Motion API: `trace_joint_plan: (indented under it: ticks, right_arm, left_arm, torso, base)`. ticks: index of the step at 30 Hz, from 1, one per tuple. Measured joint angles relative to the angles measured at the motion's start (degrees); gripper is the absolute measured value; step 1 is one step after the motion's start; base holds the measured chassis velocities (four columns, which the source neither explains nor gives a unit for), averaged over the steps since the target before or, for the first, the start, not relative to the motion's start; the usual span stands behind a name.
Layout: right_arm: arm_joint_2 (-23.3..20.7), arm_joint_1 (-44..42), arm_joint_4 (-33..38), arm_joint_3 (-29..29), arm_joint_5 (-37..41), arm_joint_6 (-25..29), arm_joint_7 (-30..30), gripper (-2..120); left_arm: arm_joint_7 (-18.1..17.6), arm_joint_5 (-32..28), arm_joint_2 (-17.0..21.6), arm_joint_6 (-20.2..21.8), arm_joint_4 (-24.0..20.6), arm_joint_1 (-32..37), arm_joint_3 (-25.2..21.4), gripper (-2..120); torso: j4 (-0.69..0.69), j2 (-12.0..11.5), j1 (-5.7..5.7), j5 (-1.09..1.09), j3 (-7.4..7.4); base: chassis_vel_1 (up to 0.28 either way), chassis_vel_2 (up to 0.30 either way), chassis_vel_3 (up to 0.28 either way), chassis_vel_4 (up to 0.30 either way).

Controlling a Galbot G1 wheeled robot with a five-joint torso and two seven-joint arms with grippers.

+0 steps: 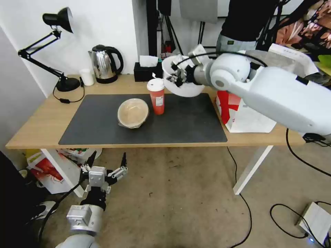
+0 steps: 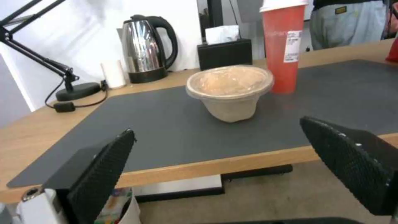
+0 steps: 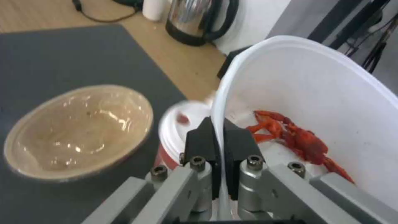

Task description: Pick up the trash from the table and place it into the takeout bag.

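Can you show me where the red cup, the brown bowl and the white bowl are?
red cup (image 1: pixel 158 100), head view, on its red side.
brown bowl (image 1: pixel 132 112), head view, on its clear lid.
white bowl (image 3: pixel 331 102), right wrist view, on its inner wall.

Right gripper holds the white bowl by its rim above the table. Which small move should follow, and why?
Probably carry it right, toward the takeout bag: the right gripper is shut on the white bowl, tilted in the air above the table with red scraps inside.

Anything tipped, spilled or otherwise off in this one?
The white bowl hangs tilted above the mat, the right gripper pinching its rim, red scraps slumped toward the low side. No spill shows. The red cup and tan lidded bowl stand upright. The left gripper waits open below the table.
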Motion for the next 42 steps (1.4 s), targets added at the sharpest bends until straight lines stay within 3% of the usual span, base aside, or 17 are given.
trace_joint_plan:
  ticks: [27,42]
  right_arm:
    - [3.6,16.4,-9.7,-2.7,4.8,0.1,-3.4,0]
    - [3.5,22.5,-15.8,-5.9,5.2,0.1,-6.1,0]
  left_arm:
    - [0.0,0.0,0.0,0.0,0.0,0.0,0.0,100]
    - [0.0,0.0,0.0,0.0,0.0,0.0,0.0,100]
  torso:
    - [0.0,0.0,-0.01,-0.01,0.0]
    - [0.01,0.0,-0.01,-0.01,0.0]
  base:
    - [0.0,0.0,0.0,0.0]
    - [0.0,0.0,0.0,0.0]
